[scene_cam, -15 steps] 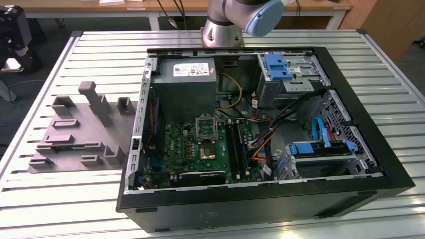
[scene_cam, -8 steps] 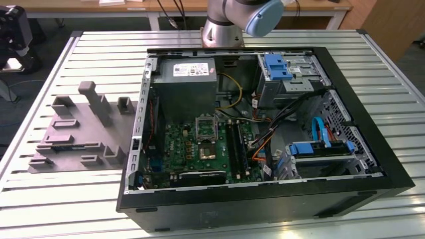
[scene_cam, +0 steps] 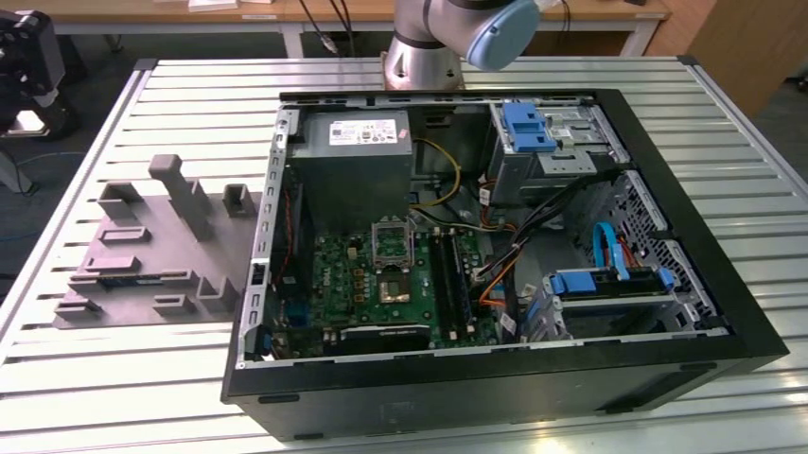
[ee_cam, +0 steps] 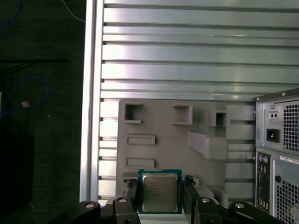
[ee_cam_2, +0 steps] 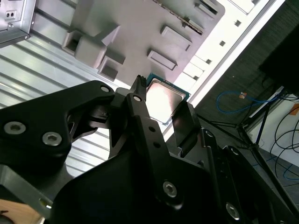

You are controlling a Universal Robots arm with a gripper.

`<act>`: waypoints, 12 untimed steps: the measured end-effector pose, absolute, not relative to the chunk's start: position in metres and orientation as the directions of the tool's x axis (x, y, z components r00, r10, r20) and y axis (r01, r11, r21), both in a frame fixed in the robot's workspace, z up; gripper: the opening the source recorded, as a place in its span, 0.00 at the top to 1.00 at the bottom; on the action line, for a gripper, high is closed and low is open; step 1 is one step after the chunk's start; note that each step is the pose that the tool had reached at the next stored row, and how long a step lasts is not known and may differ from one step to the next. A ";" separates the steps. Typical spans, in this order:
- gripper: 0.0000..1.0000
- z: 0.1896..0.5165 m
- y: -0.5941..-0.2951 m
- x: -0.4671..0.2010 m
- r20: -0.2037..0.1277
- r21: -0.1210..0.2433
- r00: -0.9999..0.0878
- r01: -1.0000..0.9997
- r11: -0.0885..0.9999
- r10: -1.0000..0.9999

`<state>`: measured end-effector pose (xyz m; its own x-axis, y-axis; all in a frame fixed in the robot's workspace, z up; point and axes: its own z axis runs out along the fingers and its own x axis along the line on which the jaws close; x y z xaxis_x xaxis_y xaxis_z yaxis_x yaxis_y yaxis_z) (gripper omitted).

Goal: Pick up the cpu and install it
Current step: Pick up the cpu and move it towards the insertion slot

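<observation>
The pick-up step is judged to be done and the carrying step in hand: the cpu (ee_cam: 160, 191), a small square chip with a shiny metal top and a thin blue-green border, is gripped by the gripper (ee_cam: 160, 195) and held in the air above the grey tray (ee_cam: 163, 126). In both wrist views the gripper is seen drawn in narrowly on the chip, with one black finger (ee_cam: 132, 196) pressed against each of two opposite edges and the metal top left uncovered between them. In the first wrist view the chip is seen over the tray's edge farthest from the bare slatted table (scene_cam: 189, 95), well clear of the tray's upright blocks. An open computer case (scene_cam: 505, 378) lies just beside the tray, to the exterior view's right of it, with a green motherboard (scene_cam: 366, 293) exposed inside. As a judgement, installing calls for the chip to be kept level and squarely gripped, carried from above the tray across to the case, and matched to the socket's orientation before any lowering. The chip sits roughly centred between the two fingers.
</observation>
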<state>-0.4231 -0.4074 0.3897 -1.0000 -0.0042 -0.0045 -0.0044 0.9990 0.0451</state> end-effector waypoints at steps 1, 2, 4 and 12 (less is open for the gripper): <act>0.53 0.390 -0.407 -0.423 -0.005 0.045 -1.000 -0.004 0.999 -0.004; 0.53 0.390 -0.407 -0.423 -0.004 0.045 -1.000 -0.004 0.999 -0.004; 0.53 0.390 -0.407 -0.422 -0.005 0.045 -1.000 -0.004 0.999 -0.004; 0.53 0.390 -0.407 -0.420 -0.004 0.045 -1.000 -0.004 0.999 -0.004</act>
<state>-0.4200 -0.4073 0.3897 -1.0000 -0.0041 -0.0044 -0.0043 0.9990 0.0451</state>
